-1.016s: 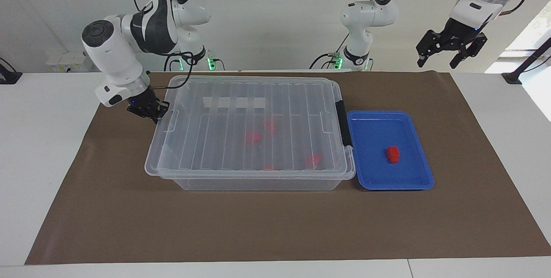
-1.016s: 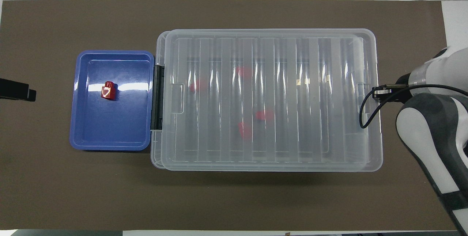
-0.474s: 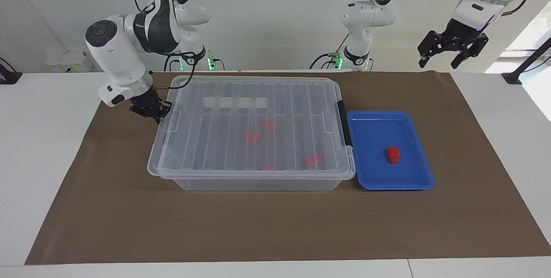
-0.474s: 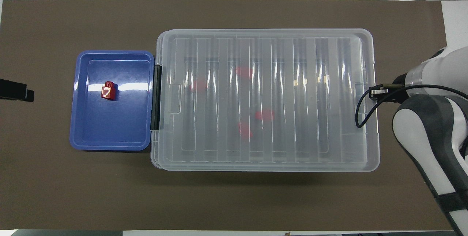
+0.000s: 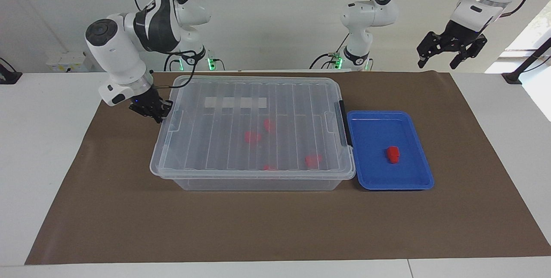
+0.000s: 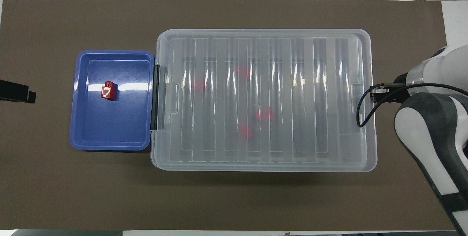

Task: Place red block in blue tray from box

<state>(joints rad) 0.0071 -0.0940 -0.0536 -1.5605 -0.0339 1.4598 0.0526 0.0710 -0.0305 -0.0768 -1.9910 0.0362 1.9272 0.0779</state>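
A red block (image 5: 392,154) (image 6: 109,91) lies in the blue tray (image 5: 374,183) (image 6: 109,139), which sits against the box's end toward the left arm. The clear box (image 5: 254,182) (image 6: 263,166) has its ribbed lid (image 5: 258,93) lying on it. Several more red blocks (image 5: 252,137) (image 6: 264,114) show blurred through the lid. My right gripper (image 5: 158,113) is low at the lid's edge, at the box's end toward the right arm. My left gripper (image 5: 445,52) hangs open and holds nothing, high over the mat's end past the tray.
A brown mat (image 5: 275,226) (image 6: 234,199) covers the table under the box and tray. A black clip (image 5: 343,123) (image 6: 156,97) sits on the box's end next to the tray. The right arm's white body (image 6: 435,137) stands beside the box.
The lid has slid toward the left arm's end and now sits square on the box. The right gripper moved along with it. The left gripper has hardly shifted.
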